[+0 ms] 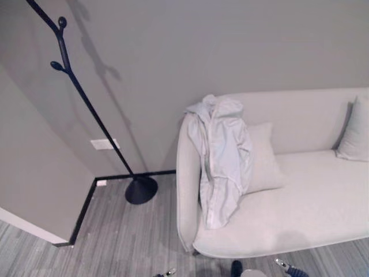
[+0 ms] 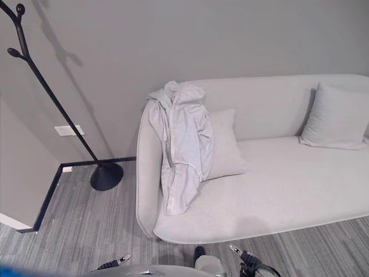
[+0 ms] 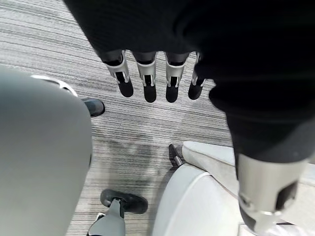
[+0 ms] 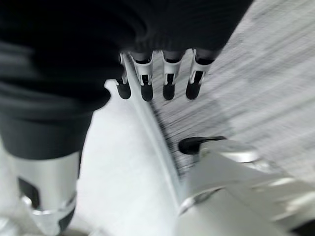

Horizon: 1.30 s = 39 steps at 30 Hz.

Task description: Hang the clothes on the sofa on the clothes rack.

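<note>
Shirt (image 1: 221, 156), pale, draped over the sofa's (image 1: 300, 213) left end where arm meets backrest. Long axis runs 12 to 6: collar end bunched on top of the backrest, hem hanging down onto the seat front. It lies against a cushion (image 1: 262, 158) at its 3 o'clock. Rack (image 1: 86, 107), black, stands on the floor at the sofa's 9 o'clock, well apart, pole leaning to 11. Left hand (image 3: 147, 81): fingers straight, holding nothing. Right hand (image 4: 157, 81): fingers appear straight and empty, view blurred.
</note>
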Available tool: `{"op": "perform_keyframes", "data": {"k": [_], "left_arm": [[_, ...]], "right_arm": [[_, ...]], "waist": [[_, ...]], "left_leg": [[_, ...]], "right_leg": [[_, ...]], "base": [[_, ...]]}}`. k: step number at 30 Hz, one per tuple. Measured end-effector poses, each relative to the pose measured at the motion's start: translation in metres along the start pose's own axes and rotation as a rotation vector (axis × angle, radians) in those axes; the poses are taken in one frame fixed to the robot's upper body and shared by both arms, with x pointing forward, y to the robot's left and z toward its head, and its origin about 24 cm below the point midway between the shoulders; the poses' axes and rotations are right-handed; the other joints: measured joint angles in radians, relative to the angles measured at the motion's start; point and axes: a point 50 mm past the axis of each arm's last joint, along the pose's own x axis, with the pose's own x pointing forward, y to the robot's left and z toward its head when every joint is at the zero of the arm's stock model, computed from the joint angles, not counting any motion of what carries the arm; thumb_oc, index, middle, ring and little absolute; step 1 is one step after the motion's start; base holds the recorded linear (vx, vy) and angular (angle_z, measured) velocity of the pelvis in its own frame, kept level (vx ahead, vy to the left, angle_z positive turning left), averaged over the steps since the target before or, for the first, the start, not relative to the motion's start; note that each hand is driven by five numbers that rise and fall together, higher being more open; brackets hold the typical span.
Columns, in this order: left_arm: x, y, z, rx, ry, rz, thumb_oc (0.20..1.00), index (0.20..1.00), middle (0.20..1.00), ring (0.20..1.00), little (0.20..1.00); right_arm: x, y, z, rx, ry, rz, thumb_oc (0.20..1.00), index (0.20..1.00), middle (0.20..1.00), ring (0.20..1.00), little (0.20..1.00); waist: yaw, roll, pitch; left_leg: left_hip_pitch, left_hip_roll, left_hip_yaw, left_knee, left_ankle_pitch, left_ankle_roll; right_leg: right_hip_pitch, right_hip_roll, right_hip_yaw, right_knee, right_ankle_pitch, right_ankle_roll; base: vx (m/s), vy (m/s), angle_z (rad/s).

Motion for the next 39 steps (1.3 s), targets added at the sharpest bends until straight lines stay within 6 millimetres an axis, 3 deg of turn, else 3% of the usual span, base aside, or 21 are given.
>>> {"op": "perform_keyframes", "data": {"k": [2,3,5,6,8,9,10,11,12,13,16,19,22,24,25,27,29,32,36,38,39], "left_arm": [[0.000,0.000,0.008,0.001,-0.041,0.001,1.000,1.000,1.000,1.000,1.000],[0.001,-0.003,0.017,0.004,-0.081,-0.005,1.000,1.000,1.000,1.000,1.000],[0.001,-0.004,0.036,0.015,-0.142,-0.005,1.000,1.000,1.000,1.000,1.000],[0.000,-0.002,0.042,0.026,-0.173,0.000,1.000,1.000,1.000,1.000,1.000],[0.000,-0.002,0.043,0.024,-0.178,0.002,1.000,1.000,1.000,1.000,1.000],[0.000,-0.013,0.041,0.025,-0.182,-0.021,1.000,1.000,1.000,1.000,1.000],[0.000,-0.018,0.045,0.029,-0.196,-0.034,1.000,1.000,1.000,1.000,1.000],[0.000,-0.025,0.044,0.006,-0.196,-0.045,1.000,1.000,1.000,1.000,1.000],[0.000,-0.024,0.043,-0.016,-0.196,-0.042,1.000,1.000,1.000,1.000,1.000],[0.000,-0.021,0.048,-0.022,-0.210,-0.032,1.000,1.000,1.000,1.000,1.000],[0.000,-0.018,0.053,-0.046,-0.221,-0.014,1.000,1.000,1.000,1.000,1.000],[0.001,-0.017,0.045,-0.051,-0.191,-0.005,1.000,1.000,1.000,1.000,1.000],[0.001,-0.011,0.028,-0.035,-0.131,0.018,1.000,1.000,1.000,1.000,1.000],[0.001,-0.011,0.023,0.034,-0.113,0.018,1.000,1.000,1.000,1.000,1.000],[0.001,-0.013,0.022,0.070,-0.113,0.010,1.000,1.000,1.000,1.000,1.000],[0.000,0.005,0.034,0.114,-0.152,0.051,1.000,1.000,1.000,1.000,1.000],[-0.002,0.010,0.054,0.174,-0.215,0.061,1.000,1.000,1.000,1.000,1.000],[-0.003,0.004,0.078,0.189,-0.290,0.062,1.000,1.000,1.000,1.000,1.000],[-0.004,-0.011,0.088,0.225,-0.339,0.065,1.000,1.000,1.000,1.000,1.000],[-0.004,-0.032,0.084,0.250,-0.354,0.037,1.000,1.000,1.000,1.000,1.000],[-0.005,-0.038,0.082,0.257,-0.367,0.020,1.000,1.000,1.000,1.000,1.000]], "right_arm": [[0.001,0.011,0.016,-0.052,-0.065,0.036,1.000,1.000,1.000,1.000,1.000],[0.001,0.017,0.027,-0.072,-0.115,0.046,1.000,1.000,1.000,1.000,1.000],[0.002,0.022,0.041,-0.118,-0.163,0.042,1.000,1.000,1.000,1.000,1.000],[0.003,0.023,0.042,-0.155,-0.157,0.036,1.000,1.000,1.000,1.000,1.000],[0.004,0.030,0.051,-0.242,-0.177,0.041,1.000,1.000,1.000,1.000,1.000],[0.006,0.026,0.053,-0.298,-0.157,0.018,1.000,1.000,1.000,1.000,1.000],[0.005,0.020,0.054,-0.318,-0.151,0.003,1.000,1.000,1.000,1.000,1.000],[0.005,0.017,0.049,-0.335,-0.130,-0.012,1.000,1.000,1.000,1.000,1.000],[0.005,0.018,0.044,-0.358,-0.113,-0.008,1.000,1.000,1.000,1.000,1.000],[0.006,0.023,0.042,-0.375,-0.107,0.005,1.000,1.000,1.000,1.000,1.000],[0.008,0.024,0.038,-0.395,-0.080,0.001,1.000,1.000,1.000,1.000,1.000],[0.007,0.018,0.030,-0.415,-0.042,-0.016,1.000,1.000,1.000,1.000,1.000],[0.005,0.013,0.011,-0.409,0.009,-0.006,1.000,1.000,1.000,1.000,1.000],[0.003,0.009,-0.001,-0.404,0.040,-0.006,1.000,1.000,1.000,1.000,1.000],[0.002,0.007,-0.005,-0.402,0.052,-0.009,1.000,1.000,1.000,1.000,1.000],[0.003,0.037,-0.015,-0.383,0.060,0.074,1.000,1.000,1.000,1.000,1.000],[0.005,0.053,-0.009,-0.380,0.035,0.108,1.000,1.000,1.000,1.000,1.000],[0.009,0.060,0.014,-0.334,-0.017,0.098,1.000,1.000,1.000,1.000,1.000],[0.014,0.049,0.060,-0.310,-0.090,-0.037,1.000,1.000,1.000,1.000,1.000],[0.013,0.033,0.090,-0.283,-0.125,-0.151,1.000,1.000,1.000,1.000,1.000],[0.011,0.028,0.098,-0.263,-0.138,-0.195,1.000,1.000,1.000,1.000,1.000]], "waist": [[0.015,-0.036,0.006],[0.029,-0.052,0.008],[0.057,-0.079,0.028],[0.080,-0.098,0.038],[0.077,-0.093,0.038],[0.078,-0.063,0.035],[0.081,-0.044,0.043],[0.071,-0.027,0.042],[0.079,-0.034,0.033],[0.090,-0.048,0.036],[0.112,-0.065,0.028],[0.113,-0.049,0.012],[0.110,-0.038,-0.031],[0.112,-0.023,-0.054],[0.110,-0.016,-0.058],[0.122,-0.086,-0.073],[0.123,-0.102,-0.073],[0.133,-0.089,-0.047],[0.156,-0.011,0.046],[0.172,0.044,0.103],[0.173,0.045,0.118]], "left_leg": [[-0.057,0.005,-0.014,0.152,0.000,-0.007],[-0.172,0.025,-0.052,0.346,0.022,-0.041],[-0.296,0.038,-0.132,0.585,0.139,-0.099],[-0.346,0.039,-0.157,0.678,0.191,-0.099],[-0.375,0.024,-0.111,0.596,0.201,-0.079],[-0.376,0.038,-0.046,0.422,0.219,-0.063],[-0.387,0.053,-0.029,0.293,0.220,-0.071],[-0.385,0.068,-0.024,0.137,0.228,-0.073],[-0.358,0.070,-0.017,-0.060,0.243,-0.063],[-0.383,0.082,-0.034,-0.139,0.265,-0.077],[-0.422,0.108,-0.043,-0.138,0.328,-0.096],[-0.382,0.125,-0.057,-0.135,0.336,-0.099],[-0.314,0.114,-0.047,-0.133,0.333,-0.103],[-0.275,0.086,-0.008,-0.137,0.334,-0.099],[-0.268,0.068,0.001,-0.135,0.369,-0.068],[-0.270,-0.029,0.039,-0.129,0.347,-0.005],[-0.311,-0.071,0.036,-0.128,0.333,0.012],[-0.396,-0.115,0.024,-0.109,0.339,0.048],[-0.527,-0.111,-0.003,-0.026,0.332,0.044],[-0.568,-0.098,-0.009,-0.021,0.345,0.055],[-0.567,-0.095,-0.006,-0.021,0.342,0.051]], "right_leg": [[0.008,-0.003,0.003,0.019,-0.030,-0.007],[0.027,0.003,0.000,-0.020,-0.029,-0.007],[0.081,0.017,0.009,-0.092,-0.012,-0.031],[0.115,0.017,0.014,-0.141,0.007,-0.052],[0.151,0.008,0.013,-0.193,-0.004,-0.040],[0.152,0.038,0.020,-0.172,-0.047,-0.042],[0.119,0.023,0.023,-0.045,-0.070,-0.076],[0.153,0.046,-0.002,-0.086,-0.075,-0.044],[0.173,0.058,-0.031,-0.127,-0.072,-0.039],[0.177,0.064,-0.033,-0.142,-0.072,-0.039],[0.221,0.064,-0.032,-0.205,-0.072,-0.039],[0.248,0.050,-0.026,-0.205,-0.056,-0.058],[0.267,0.034,-0.024,-0.205,-0.058,-0.042],[0.277,0.008,-0.024,-0.205,-0.059,0.001],[0.282,-0.009,-0.023,-0.205,-0.054,0.039],[0.262,-0.107,0.019,-0.202,-0.049,0.056],[0.221,-0.148,0.033,-0.195,-0.052,0.060],[0.156,-0.186,0.030,-0.188,-0.034,0.090],[0.072,-0.182,0.024,-0.186,-0.018,0.152],[0.048,-0.170,0.013,-0.198,0.003,0.148],[0.044,-0.170,0.017,-0.201,0.003,0.148]], "base": [[0.05,-0.268,0.19],[0.08,-0.214,0.20],[0.08,-0.107,0.09],[0.15,-0.018,-0.20],[0.18,0.027,-0.15],[0.16,0.103,0.12],[0.24,0.149,0.35],[0.20,0.135,0.45],[0.21,0.121,0.40],[0.22,0.111,0.09],[0.26,0.109,-0.11],[0.31,0.103,-0.23],[0.33,0.158,-0.19],[0.21,0.140,0.02],[0.11,0.112,0.03],[0.08,0.121,-0.08],[-0.01,0.062,0.14],[-0.09,0.027,0.26],[-0.12,0.038,0.11],[-0.04,0.059,0.11],[0.00,0.078,-0.05]]}}
